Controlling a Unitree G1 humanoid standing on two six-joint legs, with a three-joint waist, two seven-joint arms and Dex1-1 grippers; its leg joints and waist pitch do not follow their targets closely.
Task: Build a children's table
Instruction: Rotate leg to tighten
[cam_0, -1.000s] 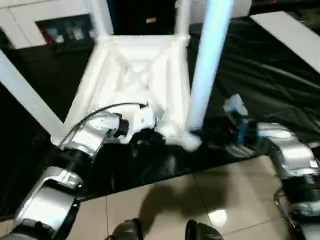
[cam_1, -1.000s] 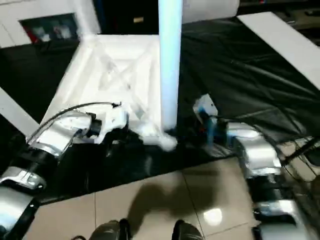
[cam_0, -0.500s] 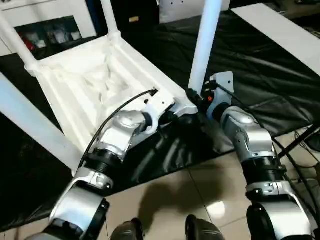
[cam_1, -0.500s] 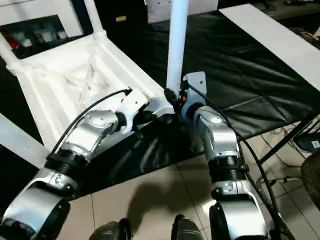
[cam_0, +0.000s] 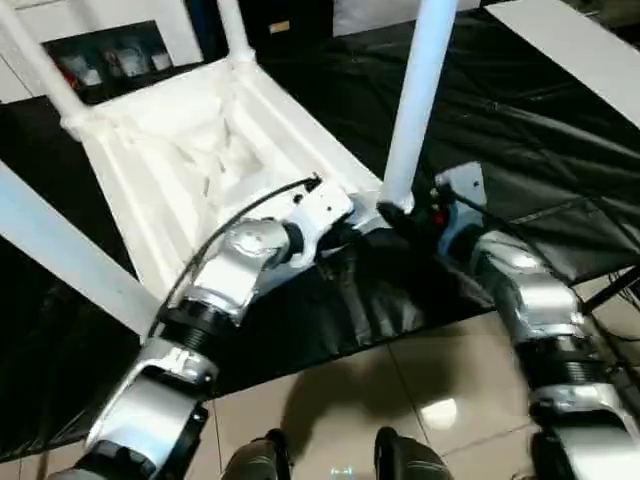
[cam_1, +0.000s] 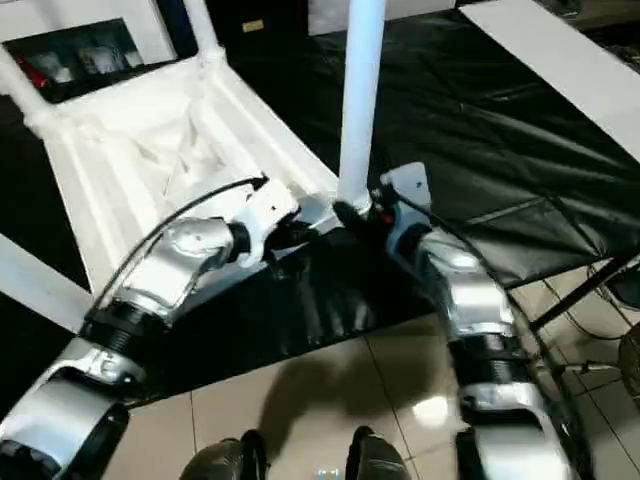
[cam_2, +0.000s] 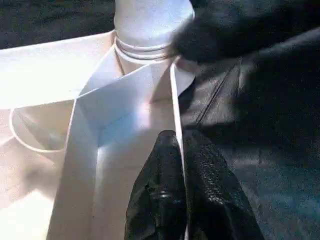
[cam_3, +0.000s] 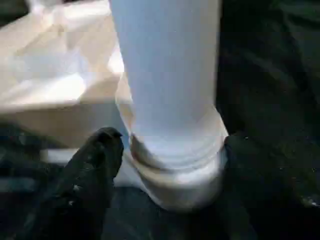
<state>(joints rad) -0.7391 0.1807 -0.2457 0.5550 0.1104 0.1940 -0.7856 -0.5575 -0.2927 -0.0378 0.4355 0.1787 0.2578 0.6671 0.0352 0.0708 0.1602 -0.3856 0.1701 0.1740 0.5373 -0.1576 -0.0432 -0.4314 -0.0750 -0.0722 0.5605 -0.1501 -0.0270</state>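
Observation:
The children's table (cam_0: 200, 150) lies upside down on the black-covered worktable (cam_0: 540, 150), its white legs pointing up. The nearest leg (cam_0: 415, 100) stands in the near corner socket (cam_3: 175, 175). My left gripper (cam_2: 179, 150) is shut on the thin rim wall (cam_2: 174, 95) of the top, just beside that socket. My right gripper (cam_3: 172, 145) is open around the base of this leg, with one black finger (cam_3: 97, 160) close to the collar and the other on the far side. In the left eye view, both grippers (cam_0: 345, 235) (cam_0: 405, 215) meet at this corner.
Three more legs (cam_0: 235, 30) (cam_0: 30, 60) (cam_0: 60, 250) rise from the other corners. A white board (cam_0: 570, 50) lies at the far right of the worktable. The worktable's near edge drops to a tiled floor (cam_0: 400, 380) just below my forearms.
My right gripper's fingers have spread wider around the leg's base, and the right forearm has drawn back to the right. The left gripper stays shut on the rim. The camera shifted.

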